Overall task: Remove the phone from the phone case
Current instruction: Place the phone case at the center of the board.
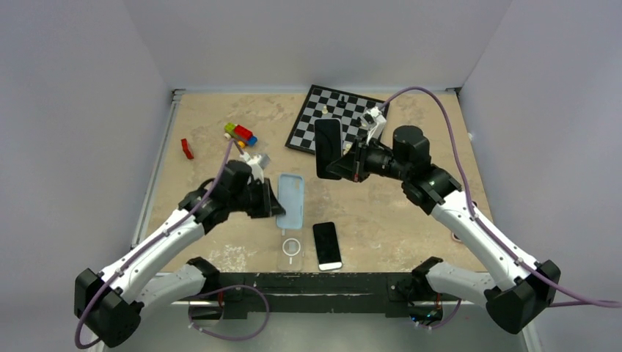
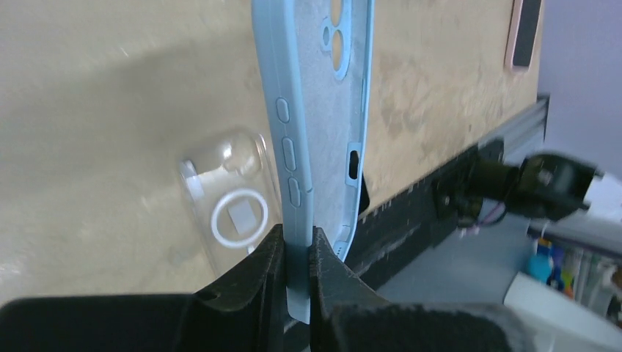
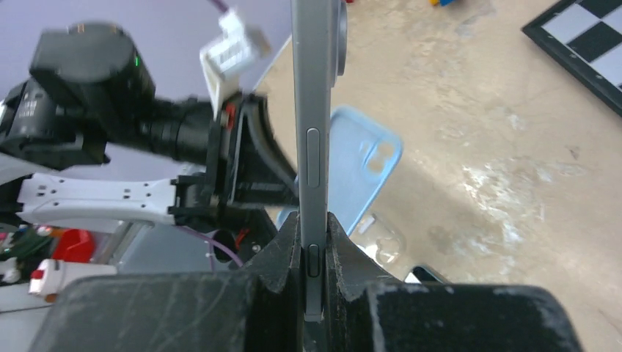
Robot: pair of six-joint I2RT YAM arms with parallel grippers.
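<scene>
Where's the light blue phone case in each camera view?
Top external: blue case centre, at the left pincer.
Left wrist: case centre, clamped on edge.
Right wrist: case middle, behind the dark phone.
Shared landmark: clear ringed case near it.

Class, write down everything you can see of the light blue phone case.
The light blue phone case looks like soft matte silicone with a grey lining. It is empty, showing camera cut-outs, three raised side buttons and a small slot. The left gripper is shut on one side wall near its end.
</scene>
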